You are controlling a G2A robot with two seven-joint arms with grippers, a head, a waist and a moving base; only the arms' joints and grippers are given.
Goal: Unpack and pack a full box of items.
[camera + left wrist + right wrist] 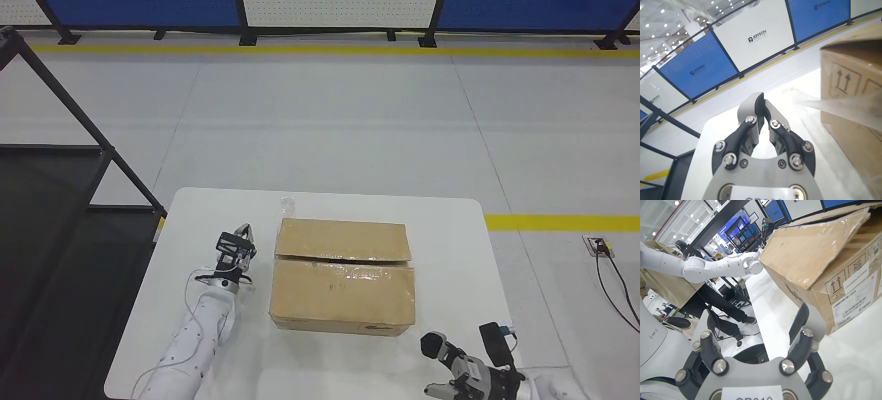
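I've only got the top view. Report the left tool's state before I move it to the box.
Observer: The left wrist view shows the left tool shut, gripping nothing.
Operator: Now the right tool.
Observer: The right tool is open wide, aimed past the cardboard box's near corner.
Operator: Check the flaps.
Observer: In the right wrist view, the near flap is lifted at its corner, with a gap beneath it.
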